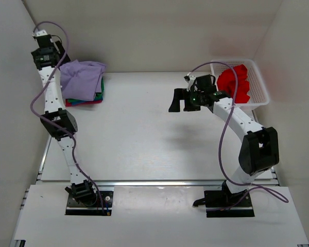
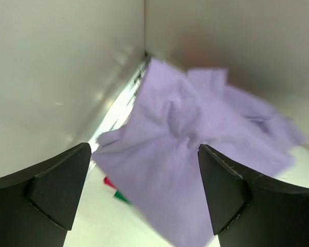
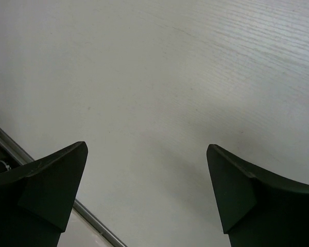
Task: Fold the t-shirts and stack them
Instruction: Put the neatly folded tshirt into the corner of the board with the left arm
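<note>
A lavender t-shirt point(image 1: 82, 78) lies rumpled on top of a stack at the far left. Green point(image 1: 99, 92) and red or magenta point(image 1: 82, 102) edges show under it. In the left wrist view the lavender shirt point(image 2: 195, 149) fills the middle, with a red corner point(image 2: 108, 181) and a green corner point(image 2: 121, 196) below it. My left gripper point(image 1: 55, 57) point(image 2: 144, 190) is open and empty, high above the stack's left side. A red t-shirt point(image 1: 236, 82) lies bunched in the white basket point(image 1: 259, 91). My right gripper point(image 1: 180, 105) point(image 3: 147, 190) is open and empty above the bare table.
White walls enclose the table on the left, back and right. The stack sits close to the back-left corner point(image 2: 145, 54). A metal rail point(image 3: 41, 170) runs along the table edge in the right wrist view. The basket stands at the back right, beside the right arm.
</note>
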`<state>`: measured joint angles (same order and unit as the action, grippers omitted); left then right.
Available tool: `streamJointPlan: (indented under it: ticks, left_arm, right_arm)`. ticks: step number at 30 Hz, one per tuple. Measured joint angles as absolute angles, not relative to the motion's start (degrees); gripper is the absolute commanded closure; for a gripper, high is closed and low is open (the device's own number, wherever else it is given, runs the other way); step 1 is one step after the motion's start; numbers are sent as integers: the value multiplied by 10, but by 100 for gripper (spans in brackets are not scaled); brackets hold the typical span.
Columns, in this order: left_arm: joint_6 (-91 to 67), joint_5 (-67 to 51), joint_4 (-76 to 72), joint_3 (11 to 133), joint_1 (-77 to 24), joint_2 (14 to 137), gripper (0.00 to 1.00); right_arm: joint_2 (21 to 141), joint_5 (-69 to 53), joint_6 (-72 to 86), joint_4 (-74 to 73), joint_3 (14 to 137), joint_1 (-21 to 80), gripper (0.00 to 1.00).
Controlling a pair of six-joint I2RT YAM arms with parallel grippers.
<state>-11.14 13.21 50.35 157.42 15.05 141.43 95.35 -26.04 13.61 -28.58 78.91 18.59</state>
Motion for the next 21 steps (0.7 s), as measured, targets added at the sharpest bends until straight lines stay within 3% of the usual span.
streamJointPlan:
  ticks: [5,12,21]
  left_arm:
    - [-102,121,506,1495,157,1252,2]
    - [-95,71,514,1279,121,1027,2]
    - [-91,48,535,991,55,864,1]
  right_arm:
    - [883,-227,141,-282,723,178,1]
    - [848,-174,117,-327,702,159,1]
    - [785,-141,119,-373,657,113,1]
